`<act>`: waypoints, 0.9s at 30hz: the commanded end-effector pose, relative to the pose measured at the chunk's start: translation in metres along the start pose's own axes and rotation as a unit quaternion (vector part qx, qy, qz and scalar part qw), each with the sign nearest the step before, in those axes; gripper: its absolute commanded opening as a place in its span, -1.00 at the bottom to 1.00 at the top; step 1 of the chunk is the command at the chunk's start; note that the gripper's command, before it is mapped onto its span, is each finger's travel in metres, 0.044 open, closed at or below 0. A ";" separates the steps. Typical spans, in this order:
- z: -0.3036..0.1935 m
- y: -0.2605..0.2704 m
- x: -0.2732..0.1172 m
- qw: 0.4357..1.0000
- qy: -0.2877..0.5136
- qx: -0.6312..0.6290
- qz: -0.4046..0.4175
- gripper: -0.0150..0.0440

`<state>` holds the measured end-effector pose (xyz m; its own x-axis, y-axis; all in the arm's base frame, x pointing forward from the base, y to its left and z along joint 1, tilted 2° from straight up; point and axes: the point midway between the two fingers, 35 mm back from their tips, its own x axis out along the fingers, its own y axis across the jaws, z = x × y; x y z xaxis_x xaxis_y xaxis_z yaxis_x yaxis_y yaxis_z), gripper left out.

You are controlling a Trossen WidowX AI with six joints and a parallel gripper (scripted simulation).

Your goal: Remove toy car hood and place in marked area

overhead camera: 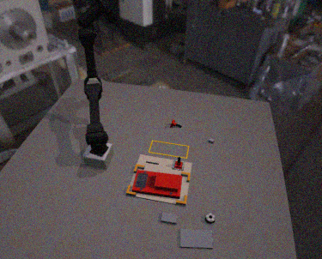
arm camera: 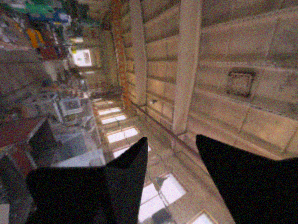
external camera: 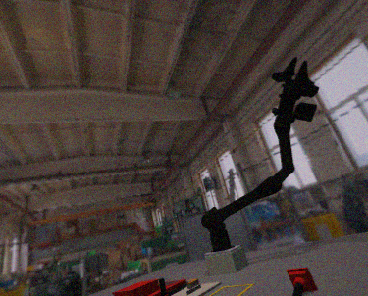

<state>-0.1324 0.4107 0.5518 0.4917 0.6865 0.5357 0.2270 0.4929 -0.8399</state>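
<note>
The toy car (overhead camera: 150, 189) is a red block shape on a beige board (overhead camera: 165, 163), with a raised red part (overhead camera: 168, 182) and a dark grey patch (overhead camera: 141, 179) at its left end. A small red piece with a black upright knob (overhead camera: 179, 164) is on the board behind the car. I cannot tell for certain which part is the hood. The marked area is a yellow outline (overhead camera: 188, 152) (external camera: 238, 286) on the table behind the board. My gripper (external camera: 300, 62) (arm camera: 171, 140) is open and empty, high above the table, pointing up, far from the car.
Orange brackets (overhead camera: 186, 176) stand at the board's corners. A red piece with a black part (overhead camera: 173, 123) (external camera: 300, 279) lies behind the marked area. A small grey block (overhead camera: 210, 141) is to its right. Grey plates (overhead camera: 168, 218) (overhead camera: 196, 238) and a black-and-white ring (overhead camera: 209, 216) lie in front.
</note>
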 end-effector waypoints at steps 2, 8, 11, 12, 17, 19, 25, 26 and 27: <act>-0.002 -0.006 -0.001 1.000 0.000 0.006 -0.006 0.43; -0.023 -0.053 -0.010 0.997 0.000 0.059 -0.057 0.97; -0.039 -0.077 -0.015 0.993 0.005 0.084 -0.081 1.00; -0.048 -0.087 -0.016 0.992 0.009 0.093 -0.089 1.00; -0.097 -0.135 -0.024 0.982 0.035 0.137 -0.128 1.00; -0.120 -0.153 -0.028 0.976 0.047 0.156 -0.144 1.00; -0.196 -0.200 -0.045 0.951 0.090 0.228 -0.190 1.00; -0.209 -0.206 -0.048 0.946 0.098 0.240 -0.197 1.00; -0.223 -0.212 -0.051 0.940 0.106 0.252 -0.203 1.00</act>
<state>-0.0516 0.1989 0.6725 0.5688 0.3685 0.7353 0.0580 0.8738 -0.4828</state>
